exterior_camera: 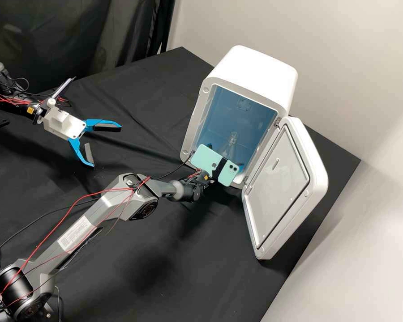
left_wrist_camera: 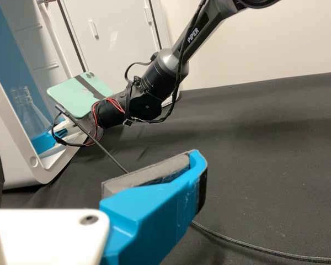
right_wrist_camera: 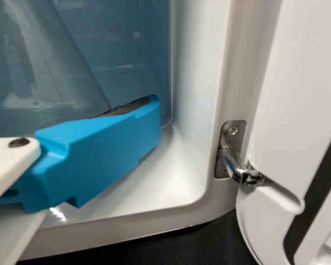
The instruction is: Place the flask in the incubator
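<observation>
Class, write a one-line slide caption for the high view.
The right arm extends into the open incubator, where the flask stands; the left end effector hangs open above the black bench.

The left end effector (left_wrist_camera: 96,165), white-bodied with bright blue fingers (left_wrist_camera: 154,207), hung with those fingers spread wide above the black cloth tabletop (left_wrist_camera: 276,154). Beyond it stood the white incubator with a blue interior (left_wrist_camera: 11,165), with a clear glass conical flask (left_wrist_camera: 23,110) upright inside. A dark grey arm (left_wrist_camera: 165,72) carrying a mint-green phone (left_wrist_camera: 80,93) had its wrist at the opening. A black cable (left_wrist_camera: 254,245) lay across the tabletop.
</observation>
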`<state>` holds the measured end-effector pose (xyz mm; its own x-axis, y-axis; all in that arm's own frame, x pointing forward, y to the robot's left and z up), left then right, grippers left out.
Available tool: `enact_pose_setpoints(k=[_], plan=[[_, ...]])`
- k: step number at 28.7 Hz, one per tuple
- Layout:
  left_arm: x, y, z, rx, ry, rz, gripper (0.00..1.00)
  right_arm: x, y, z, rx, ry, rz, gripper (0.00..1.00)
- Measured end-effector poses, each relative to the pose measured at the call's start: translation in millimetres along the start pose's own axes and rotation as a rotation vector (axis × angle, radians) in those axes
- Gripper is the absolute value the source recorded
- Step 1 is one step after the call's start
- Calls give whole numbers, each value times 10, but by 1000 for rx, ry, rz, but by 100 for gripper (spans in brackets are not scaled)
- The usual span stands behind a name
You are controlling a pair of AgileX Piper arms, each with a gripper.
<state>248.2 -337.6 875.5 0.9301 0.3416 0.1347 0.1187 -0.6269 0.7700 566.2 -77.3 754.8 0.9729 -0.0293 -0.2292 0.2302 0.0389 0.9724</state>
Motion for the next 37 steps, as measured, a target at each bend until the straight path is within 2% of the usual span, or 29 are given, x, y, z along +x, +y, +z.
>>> enact_pose_setpoints(k=[14,18,22,24,28,30,33,35,36,37], plan=[[-3,10,1,1,0,4,100,-1,9,-8,3,1,2,100],[-9,25,2,2,0,8,100,-12,67,-62,-1,10,12,100],[-9,23,2,2,0,6,100,-22,97,-62,-1,10,17,100],[-9,23,2,2,0,6,100,-34,99,-38,1,3,15,100],[-8,23,15,2,-5,5,100,-114,138,-56,1,-8,10,100],[-6,22,30,3,-10,5,100,-173,186,-86,2,-1,17,100],[-6,22,35,3,-12,5,100,-271,282,-175,8,30,40,100],[-6,22,35,3,-12,5,100,-294,300,-203,6,38,45,100],[-6,22,35,3,-12,5,100,-334,336,-250,4,59,65,100],[-6,22,35,3,-12,5,100,-346,345,-262,6,63,69,100]])
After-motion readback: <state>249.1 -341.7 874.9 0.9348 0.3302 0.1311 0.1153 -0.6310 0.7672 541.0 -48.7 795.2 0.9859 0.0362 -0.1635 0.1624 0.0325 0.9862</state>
